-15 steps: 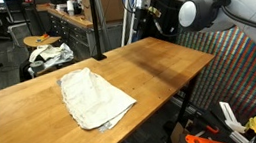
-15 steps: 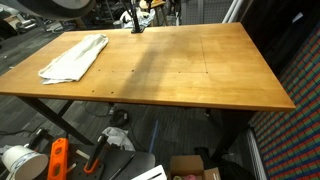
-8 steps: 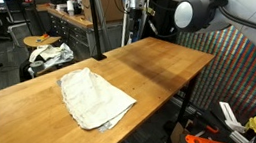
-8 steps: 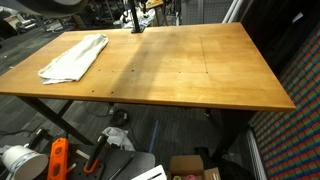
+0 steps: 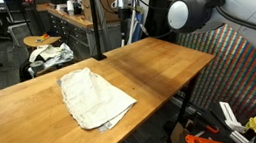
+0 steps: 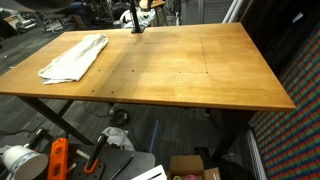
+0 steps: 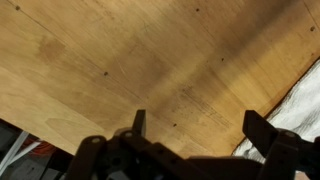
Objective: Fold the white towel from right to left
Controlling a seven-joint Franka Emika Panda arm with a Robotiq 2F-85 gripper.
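The fold has not begun — this is the approach. The large off-white rectangular cloth towel point(image 5: 93, 97) lies spread on the light wooden tabletop point(image 5: 163, 67), untouched. The white robot arm point(image 5: 195, 7) hangs high, at one o'clock from it. Its black two-finger gripper point(image 7: 197, 125) faces bare wood, jaws wide apart and empty, with the towel at three o'clock in the wrist view. Next, likely: descend and pinch the towel's right edge.

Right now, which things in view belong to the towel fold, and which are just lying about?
Job:
- large off-white rectangular cloth towel, lying on the wooden table
- the robot's hand, open and holding nothing

Lying about:
- white-and-dark fabric bundle beyond the table
- orange object on the dark surface beside the table
- cardboard box on the floor
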